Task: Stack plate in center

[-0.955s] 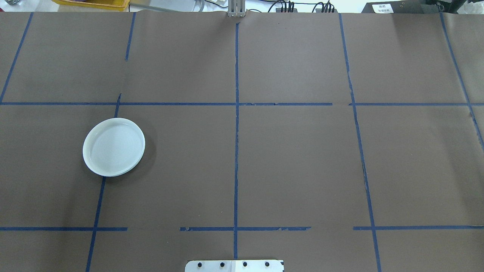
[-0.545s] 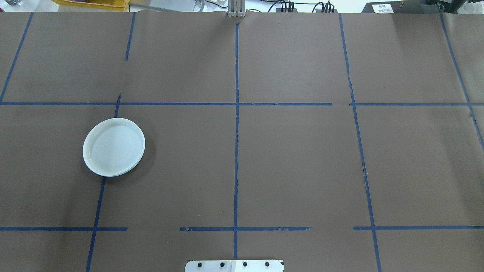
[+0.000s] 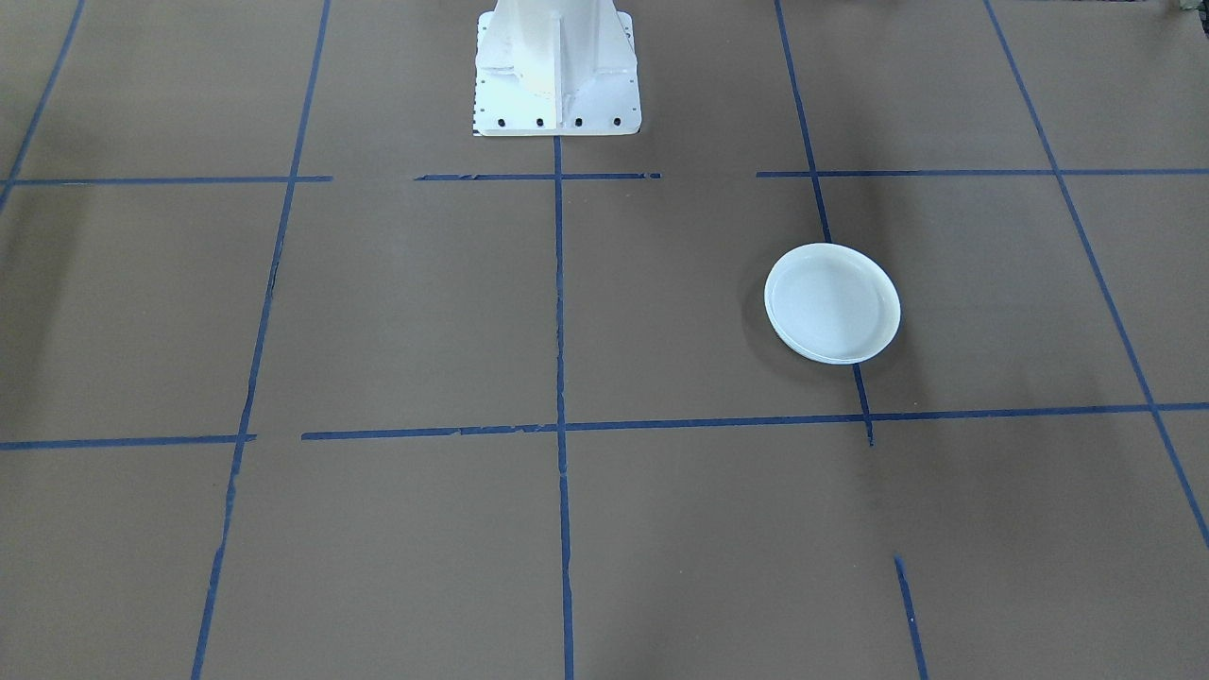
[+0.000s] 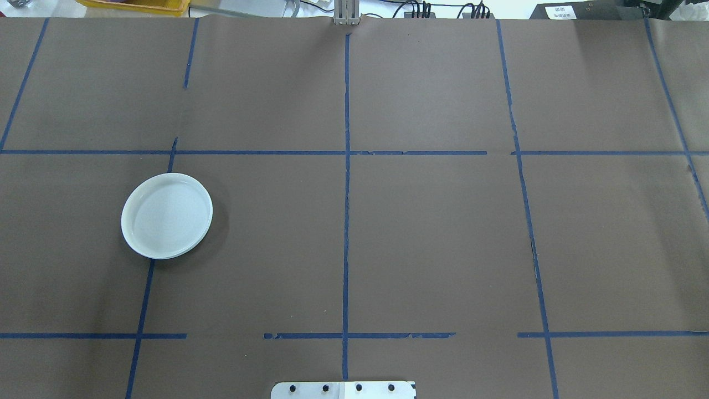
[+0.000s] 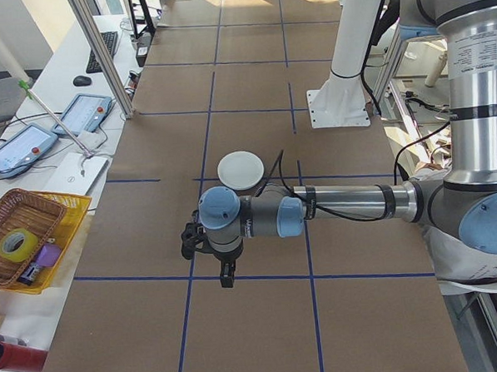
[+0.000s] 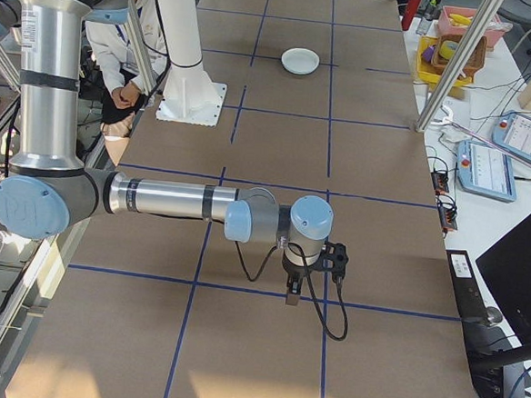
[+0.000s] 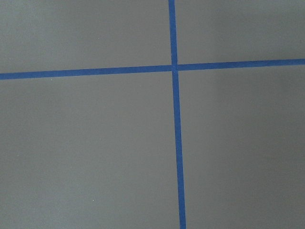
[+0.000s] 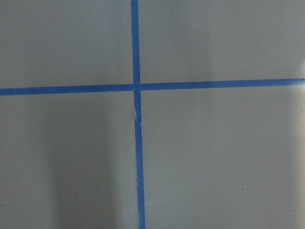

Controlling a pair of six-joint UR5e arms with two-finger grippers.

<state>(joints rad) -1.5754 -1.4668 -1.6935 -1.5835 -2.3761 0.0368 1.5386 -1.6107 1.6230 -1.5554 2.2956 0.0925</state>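
A smooth, shallow round plate (image 4: pixel 166 216) with a pale blue tint lies on the brown paper on the robot's left side, over a blue tape line; it also shows in the other views as plate (image 3: pixel 831 304), plate (image 5: pixel 240 170) and plate (image 6: pixel 301 60). My left gripper (image 5: pixel 226 279) hangs over a tape line well short of the plate; I cannot tell its state. My right gripper (image 6: pixel 292 297) hangs over a tape line, state unclear. Both wrist views show only paper and crossing tape.
The white robot pedestal (image 3: pixel 555 66) stands at the table's robot-side edge. A yellow tray with a wicker basket (image 5: pixel 26 239) and tablets (image 5: pixel 82 113) lie off the table's far edge beside an aluminium post (image 5: pixel 100 52). A person (image 6: pixel 121 52) sits behind the pedestal.
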